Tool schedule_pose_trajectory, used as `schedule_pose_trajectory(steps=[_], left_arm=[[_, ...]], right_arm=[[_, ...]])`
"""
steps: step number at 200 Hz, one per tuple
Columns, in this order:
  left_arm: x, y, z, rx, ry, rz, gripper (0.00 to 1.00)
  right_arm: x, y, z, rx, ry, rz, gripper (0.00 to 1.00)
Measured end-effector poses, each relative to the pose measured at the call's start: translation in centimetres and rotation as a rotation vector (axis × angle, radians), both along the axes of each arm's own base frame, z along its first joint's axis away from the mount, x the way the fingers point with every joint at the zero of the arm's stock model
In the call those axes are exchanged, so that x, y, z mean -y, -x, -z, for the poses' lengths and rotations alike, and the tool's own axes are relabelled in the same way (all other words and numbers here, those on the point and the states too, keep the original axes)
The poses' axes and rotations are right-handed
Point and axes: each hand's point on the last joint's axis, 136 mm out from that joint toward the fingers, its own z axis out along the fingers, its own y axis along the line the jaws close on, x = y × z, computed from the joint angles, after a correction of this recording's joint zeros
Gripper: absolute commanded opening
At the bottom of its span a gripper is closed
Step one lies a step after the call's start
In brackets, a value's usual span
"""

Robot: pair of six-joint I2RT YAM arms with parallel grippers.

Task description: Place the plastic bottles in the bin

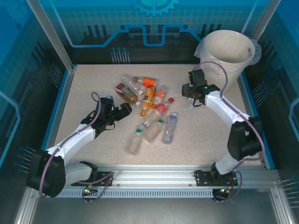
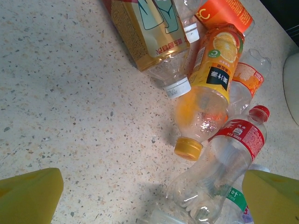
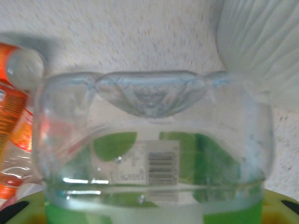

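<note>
Nearest, the left arm reaches in from 7 o'clock over the speckled bench [image 1: 84, 88]. The left fingers [image 1: 122, 111] are spread wide with nothing between them, just at 9 o'clock of the heap of plastic bottles [image 1: 149, 109]. The heap lies loose on the middle of the bench.

At its near end a bluish clear bottle [image 1: 169, 128] lies alongside two clear ones with green-and-white labels. Past these, the left wrist view shows a red-labelled bottle [image 2: 238, 140] with a red cap. It lies against an orange juice bottle [image 2: 208, 93] with an orange cap. The white cap of a yellow-labelled tea bottle [image 2: 147, 28] touches the juice bottle's side. An orange-labelled bottle [image 1: 148, 81] lies at the heap's 12 o'clock end.

At 2 o'clock of the heap, the right fingers [image 1: 190, 93] pinch a clear green-labelled bottle [image 3: 154, 140], which lies crosswise between them, its wall squeezed in. It is clear of the bench.

Farthest, the cream bin [image 1: 229, 49], lined with a clear bag, stands in the bench's 1 o'clock corner, near the right fingers.
</note>
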Motion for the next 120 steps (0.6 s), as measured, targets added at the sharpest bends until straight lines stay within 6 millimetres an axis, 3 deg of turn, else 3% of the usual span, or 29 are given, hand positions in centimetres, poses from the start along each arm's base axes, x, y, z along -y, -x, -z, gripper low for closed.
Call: schedule_pose_trajectory(steps=[48,120], left_arm=[[0.3,-0.5,-0.7,0.035,0.016,0.006,0.99],[0.3,-0.6,-0.8,0.038,0.018,0.005,0.99]], right_arm=[[1.5,-0.2,-7.1,0.169,0.013,-0.025,0.34],[9.1,-3.3,-18.9,0.433,-0.153,0.078,0.34]])
